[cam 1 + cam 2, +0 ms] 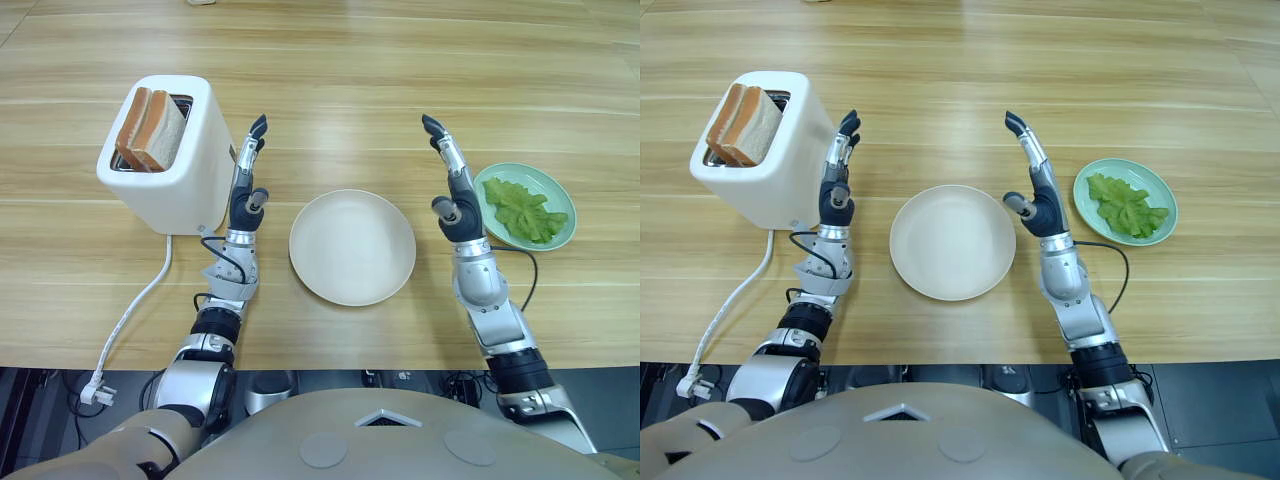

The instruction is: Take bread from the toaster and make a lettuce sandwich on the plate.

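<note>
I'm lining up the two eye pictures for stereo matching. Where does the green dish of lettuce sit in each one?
Left eye view: the green dish of lettuce lies close to the right edge, at mid height, just right of the right hand.
Right eye view: the dish lies further in from the right edge, again just right of that hand.
Shared landmark: the cream plate at the centre, left of the dish.

A light wooden table (400, 60) carries a boxy white toaster (185, 175) on the left, its white cord (135, 305) trailing toward the near edge. A round cream plate (352, 247) sits centrally, with a pale-green dish (548, 178) to its right.
</note>
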Tool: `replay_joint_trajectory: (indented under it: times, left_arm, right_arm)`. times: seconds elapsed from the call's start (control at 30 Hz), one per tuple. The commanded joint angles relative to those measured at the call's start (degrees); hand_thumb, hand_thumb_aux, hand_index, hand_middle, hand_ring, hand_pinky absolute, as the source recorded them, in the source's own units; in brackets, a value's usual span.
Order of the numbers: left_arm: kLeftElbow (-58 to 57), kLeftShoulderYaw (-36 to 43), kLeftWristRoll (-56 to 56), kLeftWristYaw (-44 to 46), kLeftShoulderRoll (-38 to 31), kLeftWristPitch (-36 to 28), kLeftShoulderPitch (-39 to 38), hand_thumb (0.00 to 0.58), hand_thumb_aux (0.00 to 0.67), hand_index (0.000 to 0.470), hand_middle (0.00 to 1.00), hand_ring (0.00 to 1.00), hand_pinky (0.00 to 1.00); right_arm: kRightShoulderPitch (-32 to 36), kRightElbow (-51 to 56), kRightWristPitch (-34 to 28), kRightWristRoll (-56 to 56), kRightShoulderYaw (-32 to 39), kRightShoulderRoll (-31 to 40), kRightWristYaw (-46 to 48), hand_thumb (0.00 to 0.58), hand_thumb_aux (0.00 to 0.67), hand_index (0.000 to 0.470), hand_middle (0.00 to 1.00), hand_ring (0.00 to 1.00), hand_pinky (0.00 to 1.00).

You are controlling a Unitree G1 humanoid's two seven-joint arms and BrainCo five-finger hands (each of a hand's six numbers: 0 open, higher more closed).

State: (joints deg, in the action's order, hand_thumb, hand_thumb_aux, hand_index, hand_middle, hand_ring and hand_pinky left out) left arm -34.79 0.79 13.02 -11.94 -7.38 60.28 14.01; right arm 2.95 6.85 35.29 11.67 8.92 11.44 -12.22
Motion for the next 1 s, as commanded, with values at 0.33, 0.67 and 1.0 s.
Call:
replay_joint_trajectory:
  times: [0.33, 0.67, 1.0]
  left_arm:
    - [22.9, -4.9, 7.3, -2.3, 0.5, -7.5, -11.0, 0.0, 0.0, 0.0, 0.0, 0.0, 0.0]
    - [25.9, -29.5, 23.6, -17.1, -19.0, -20.9, -14.4, 0.0, 0.0, 0.0, 0.0, 0.0, 0.0]
    - [8.1, -21.3, 30.0, -20.7, -32.0, -33.2, -10.4, 0.0, 0.0, 0.0, 0.0, 0.0, 0.0]
  right_arm:
    - [0.0, 7.4, 6.1, 14.0, -1.6, -3.3, -9.6, 0.0, 0.0, 0.0, 0.0, 0.0, 0.0]
    - [-1.0, 8.8, 6.0, 17.6, -2.9, 0.4, -11.2, 0.0, 0.0, 0.0, 0.0, 0.0, 0.0]
    - [0.0, 9.0, 6.0, 19.9, -2.2, 2.4, -9.9, 0.0, 0.0, 0.0, 0.0, 0.0, 0.0]
